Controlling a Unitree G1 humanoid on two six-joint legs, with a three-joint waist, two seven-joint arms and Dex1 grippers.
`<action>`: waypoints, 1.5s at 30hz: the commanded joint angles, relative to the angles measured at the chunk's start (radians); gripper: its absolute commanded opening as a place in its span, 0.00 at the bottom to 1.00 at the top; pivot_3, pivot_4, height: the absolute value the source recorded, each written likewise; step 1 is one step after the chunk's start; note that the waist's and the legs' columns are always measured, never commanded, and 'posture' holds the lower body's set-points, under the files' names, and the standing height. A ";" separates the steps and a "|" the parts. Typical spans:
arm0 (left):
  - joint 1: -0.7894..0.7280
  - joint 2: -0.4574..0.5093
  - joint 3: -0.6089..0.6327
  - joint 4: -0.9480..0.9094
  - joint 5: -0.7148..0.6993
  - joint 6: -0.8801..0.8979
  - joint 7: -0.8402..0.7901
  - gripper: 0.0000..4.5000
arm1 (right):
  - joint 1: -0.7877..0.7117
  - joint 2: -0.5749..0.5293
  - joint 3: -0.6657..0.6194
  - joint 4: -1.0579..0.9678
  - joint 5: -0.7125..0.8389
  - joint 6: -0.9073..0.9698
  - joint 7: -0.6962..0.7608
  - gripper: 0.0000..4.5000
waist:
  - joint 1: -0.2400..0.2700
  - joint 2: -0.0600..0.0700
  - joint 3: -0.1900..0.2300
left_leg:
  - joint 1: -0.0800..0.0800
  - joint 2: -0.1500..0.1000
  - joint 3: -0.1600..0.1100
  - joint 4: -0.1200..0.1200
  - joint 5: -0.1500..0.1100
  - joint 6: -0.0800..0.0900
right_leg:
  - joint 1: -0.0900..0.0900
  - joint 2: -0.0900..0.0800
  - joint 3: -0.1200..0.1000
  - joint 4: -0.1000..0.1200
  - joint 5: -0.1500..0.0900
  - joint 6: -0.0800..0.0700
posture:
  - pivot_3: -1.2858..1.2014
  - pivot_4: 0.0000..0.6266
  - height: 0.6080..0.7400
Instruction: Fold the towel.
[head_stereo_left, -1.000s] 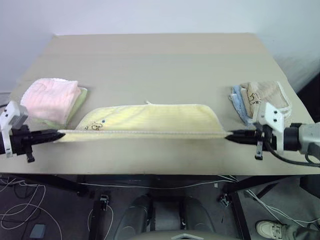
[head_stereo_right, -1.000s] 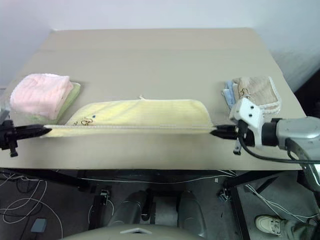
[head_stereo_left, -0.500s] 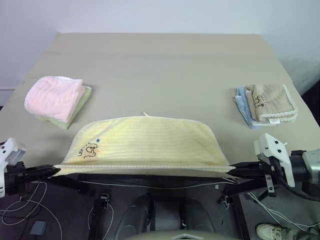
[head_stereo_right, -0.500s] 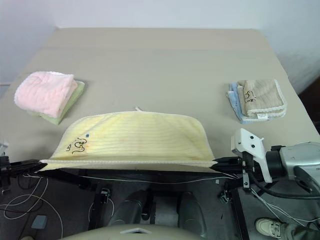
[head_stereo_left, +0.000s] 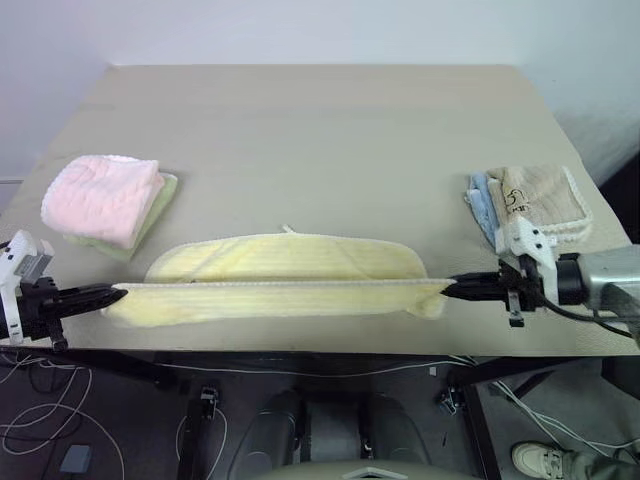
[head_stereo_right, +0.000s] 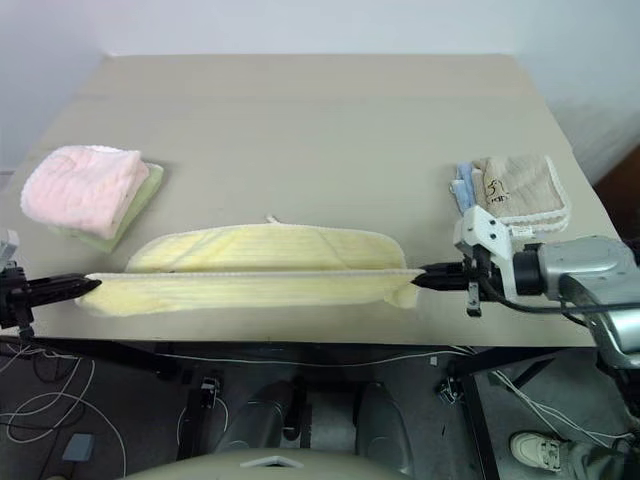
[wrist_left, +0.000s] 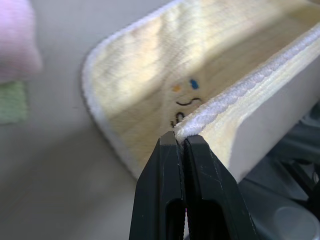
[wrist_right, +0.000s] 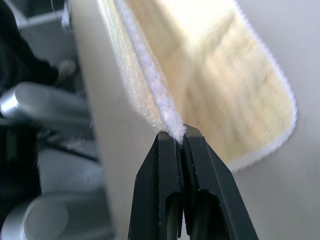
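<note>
1. The long pale yellow ribbed terry towel lies along the near edge of the beige table, its back half flat on the tabletop.
2. Its white stitched border is stretched taut in a straight line from one arm to the other, just above the table's front edge.
3. Left gripper: black fingers pinched tight on the towel's left corner; the wrist view has the border clamped right at the tips, with a small dark printed logo on the cloth beyond.
4. Right gripper: clamped on the right corner, fingers closed over the white edging.
5. Off to the left sits a folded fluffy pink towel; at the right, a folded beige towel with pale trim.
</note>
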 joint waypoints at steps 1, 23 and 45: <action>-0.060 0.054 -0.029 0.129 0.051 -0.075 -0.022 0.01 | -0.084 0.023 0.041 0.109 -0.060 -0.049 0.008 0.00 | 0.000 0.000 0.000 | 0.000 0.000 0.000 0.000 0.000 0.000 | -0.001 0.000 0.000 0.000 0.000 0.000 | 0.52 0.24 1.00; -0.460 -0.091 -0.250 0.591 0.182 -0.357 0.004 0.01 | -0.429 0.289 0.147 0.625 -0.290 -0.283 -0.059 0.00 | -0.005 0.000 0.000 | 0.000 0.000 0.008 0.004 0.001 0.000 | -0.005 0.004 0.009 0.009 0.007 0.007 | 0.52 0.24 1.00; -0.554 -0.170 -0.229 0.716 0.198 -0.512 0.028 0.01 | -0.457 0.294 0.093 0.736 -0.360 -0.358 -0.104 0.00 | -0.007 -0.001 0.000 | 0.000 0.000 0.013 0.009 0.002 -0.001 | -0.010 0.005 0.015 0.019 0.008 0.007 | 0.52 0.24 1.00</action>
